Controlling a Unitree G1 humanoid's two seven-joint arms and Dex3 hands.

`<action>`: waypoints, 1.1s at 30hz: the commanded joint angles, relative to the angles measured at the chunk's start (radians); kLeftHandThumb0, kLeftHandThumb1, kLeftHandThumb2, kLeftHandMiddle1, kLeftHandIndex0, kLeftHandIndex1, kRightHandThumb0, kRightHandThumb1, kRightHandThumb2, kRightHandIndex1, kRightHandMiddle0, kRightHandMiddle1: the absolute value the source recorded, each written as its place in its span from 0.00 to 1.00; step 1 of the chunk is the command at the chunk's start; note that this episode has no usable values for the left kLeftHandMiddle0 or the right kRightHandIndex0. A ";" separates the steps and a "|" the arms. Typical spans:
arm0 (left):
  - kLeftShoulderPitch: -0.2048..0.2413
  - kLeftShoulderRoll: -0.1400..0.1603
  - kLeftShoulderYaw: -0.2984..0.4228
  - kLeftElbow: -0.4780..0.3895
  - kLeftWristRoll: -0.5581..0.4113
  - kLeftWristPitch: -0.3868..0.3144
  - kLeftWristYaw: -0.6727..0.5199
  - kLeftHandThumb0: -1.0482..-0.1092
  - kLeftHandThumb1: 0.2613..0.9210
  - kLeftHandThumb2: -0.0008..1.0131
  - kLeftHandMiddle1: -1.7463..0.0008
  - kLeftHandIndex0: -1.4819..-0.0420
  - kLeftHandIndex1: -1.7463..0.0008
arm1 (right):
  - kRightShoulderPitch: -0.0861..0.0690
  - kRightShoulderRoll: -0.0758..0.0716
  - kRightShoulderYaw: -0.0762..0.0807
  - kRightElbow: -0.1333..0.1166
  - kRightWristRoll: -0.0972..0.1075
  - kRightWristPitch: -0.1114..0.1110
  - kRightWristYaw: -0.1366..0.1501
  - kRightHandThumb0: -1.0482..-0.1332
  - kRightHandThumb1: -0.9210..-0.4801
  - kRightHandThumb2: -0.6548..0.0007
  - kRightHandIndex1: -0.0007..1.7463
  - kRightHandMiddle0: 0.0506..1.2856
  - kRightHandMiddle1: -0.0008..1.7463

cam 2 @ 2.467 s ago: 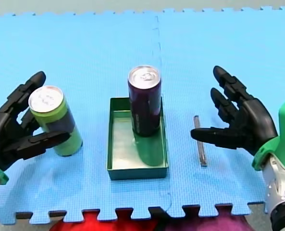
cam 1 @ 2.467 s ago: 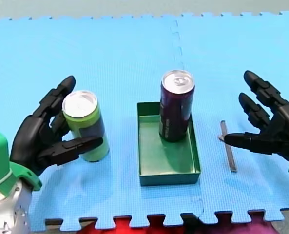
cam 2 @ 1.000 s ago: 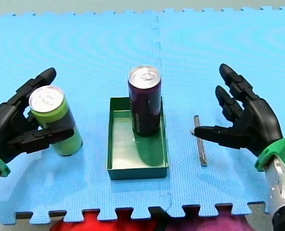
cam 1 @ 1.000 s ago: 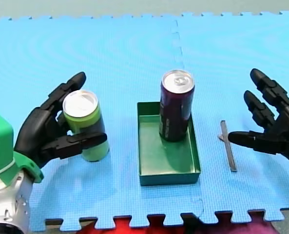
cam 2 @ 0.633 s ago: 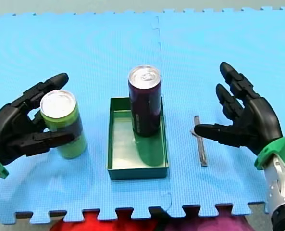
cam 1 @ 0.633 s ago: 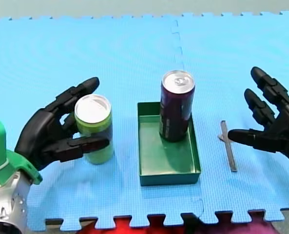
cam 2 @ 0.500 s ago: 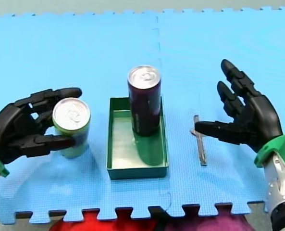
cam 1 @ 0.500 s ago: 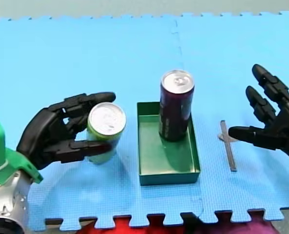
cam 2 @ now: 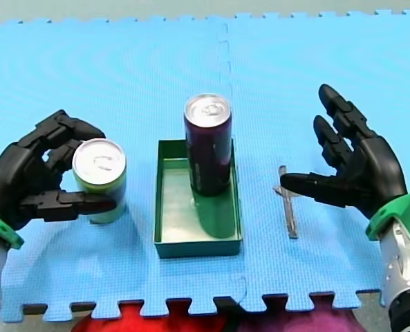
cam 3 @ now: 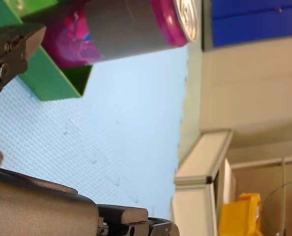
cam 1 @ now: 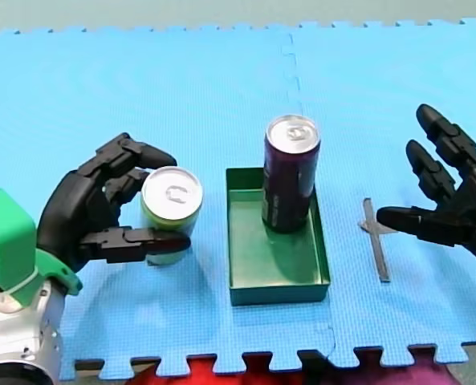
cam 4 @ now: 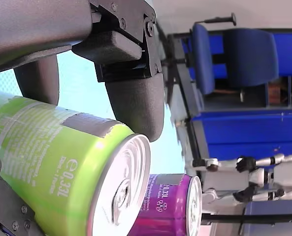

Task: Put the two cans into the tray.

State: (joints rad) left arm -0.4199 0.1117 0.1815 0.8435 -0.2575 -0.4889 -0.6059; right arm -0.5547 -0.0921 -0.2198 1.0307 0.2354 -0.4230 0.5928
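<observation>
Left robot hand clasping green 0.33L can, right robot hand empty near tray

The left robot hand comes in on a silver forearm with a green wrist cuff. Its fingers curl round the far side of the green can, and its thumb presses the near side, clasping the can between them. In the second wrist view a dark finger lies against the can's wall. The right robot hand holds nothing, uncurled, well apart from the left one.
</observation>
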 commanded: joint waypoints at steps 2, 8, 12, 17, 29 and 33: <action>0.005 0.002 0.002 -0.004 -0.004 0.010 0.005 0.61 0.71 0.01 0.00 0.63 0.00 | -0.009 -0.008 -0.006 0.009 0.005 -0.009 0.003 0.71 0.71 1.00 0.01 0.06 0.00; 0.013 -0.015 0.014 -0.018 -0.015 0.016 0.033 0.66 0.73 0.01 0.00 0.63 0.00 | -0.012 -0.009 -0.008 0.017 0.003 -0.014 0.003 0.71 0.72 1.00 0.01 0.07 0.00; 0.019 -0.023 0.014 -0.026 -0.013 0.006 0.054 0.68 0.73 0.01 0.00 0.63 0.00 | -0.010 -0.008 -0.006 0.015 0.000 -0.015 -0.002 0.71 0.72 1.00 0.01 0.07 0.00; 0.017 -0.031 0.023 -0.024 -0.022 0.007 0.069 0.70 0.74 0.01 0.00 0.64 0.00 | -0.007 -0.007 -0.003 0.008 -0.004 -0.014 -0.010 0.70 0.72 1.00 0.01 0.07 0.00; -0.010 -0.092 0.135 -0.019 -0.169 0.077 0.117 0.34 0.98 0.04 0.00 0.65 0.00 | -0.003 -0.006 0.000 0.015 -0.005 -0.018 -0.008 0.70 0.72 1.00 0.01 0.07 0.00; -0.017 -0.089 0.151 -0.023 -0.178 0.081 0.117 0.35 1.00 0.03 0.00 0.65 0.00 | -0.001 -0.006 0.000 0.015 -0.005 -0.018 -0.008 0.70 0.72 1.00 0.01 0.07 0.00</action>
State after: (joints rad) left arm -0.4257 0.0179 0.3245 0.8270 -0.4274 -0.4061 -0.4893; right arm -0.5559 -0.0942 -0.2184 1.0459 0.2294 -0.4358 0.5849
